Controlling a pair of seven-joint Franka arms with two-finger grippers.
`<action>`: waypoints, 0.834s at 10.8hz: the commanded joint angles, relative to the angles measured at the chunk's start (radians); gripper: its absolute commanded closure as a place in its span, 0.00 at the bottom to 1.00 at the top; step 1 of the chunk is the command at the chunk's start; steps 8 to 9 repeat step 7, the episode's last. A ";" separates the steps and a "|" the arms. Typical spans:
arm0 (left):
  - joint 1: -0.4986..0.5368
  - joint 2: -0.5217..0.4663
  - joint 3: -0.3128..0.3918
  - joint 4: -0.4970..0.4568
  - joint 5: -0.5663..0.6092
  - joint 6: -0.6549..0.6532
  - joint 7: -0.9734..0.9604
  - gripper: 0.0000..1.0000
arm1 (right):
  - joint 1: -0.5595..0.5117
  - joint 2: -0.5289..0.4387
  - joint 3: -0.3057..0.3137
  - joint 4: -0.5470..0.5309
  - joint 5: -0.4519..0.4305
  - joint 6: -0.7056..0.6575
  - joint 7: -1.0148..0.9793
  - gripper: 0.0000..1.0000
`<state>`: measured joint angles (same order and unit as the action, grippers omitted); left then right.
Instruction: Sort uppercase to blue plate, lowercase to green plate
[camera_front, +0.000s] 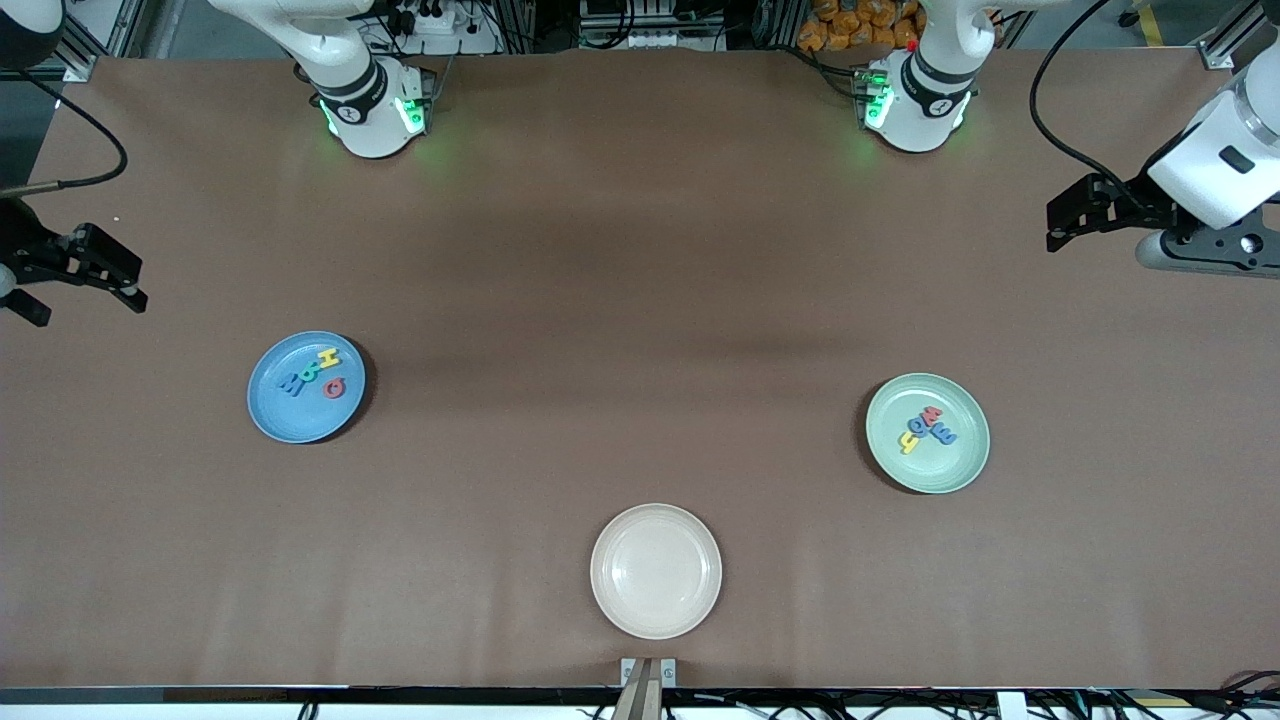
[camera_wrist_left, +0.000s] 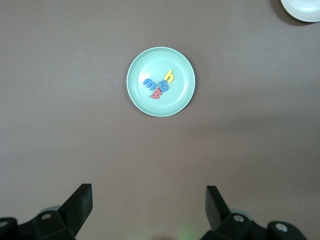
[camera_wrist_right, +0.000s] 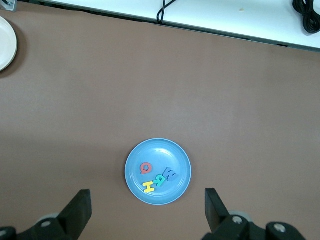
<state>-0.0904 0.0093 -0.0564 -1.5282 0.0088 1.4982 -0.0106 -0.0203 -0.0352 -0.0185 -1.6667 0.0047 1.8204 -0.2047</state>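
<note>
- Four small uppercase toy letters (camera_front: 312, 373): on round sky-blue plate (camera_front: 275, 410), toward the right arm's end, well apart from right gripper (camera_front: 85, 285), fingers wide.
- Four small lowercase toy letters (camera_front: 927, 428): on round mint-green plate (camera_front: 960, 465), well apart from left gripper (camera_front: 1085, 215), fingers wide.

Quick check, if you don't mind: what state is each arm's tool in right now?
Left tool: open, holding nothing, waiting at the left arm's end of the table.
Right tool: open, holding nothing, waiting at the right arm's end.
</note>
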 joint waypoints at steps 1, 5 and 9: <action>0.006 0.003 -0.002 0.019 -0.003 -0.019 0.012 0.00 | -0.021 -0.025 0.019 -0.019 0.000 -0.003 0.011 0.00; 0.014 0.003 0.000 0.019 -0.004 -0.019 0.009 0.00 | -0.023 -0.025 0.017 -0.019 0.000 -0.003 0.011 0.00; 0.014 0.000 -0.002 0.019 -0.004 -0.019 -0.018 0.00 | -0.023 -0.025 0.017 -0.019 0.000 -0.003 0.011 0.00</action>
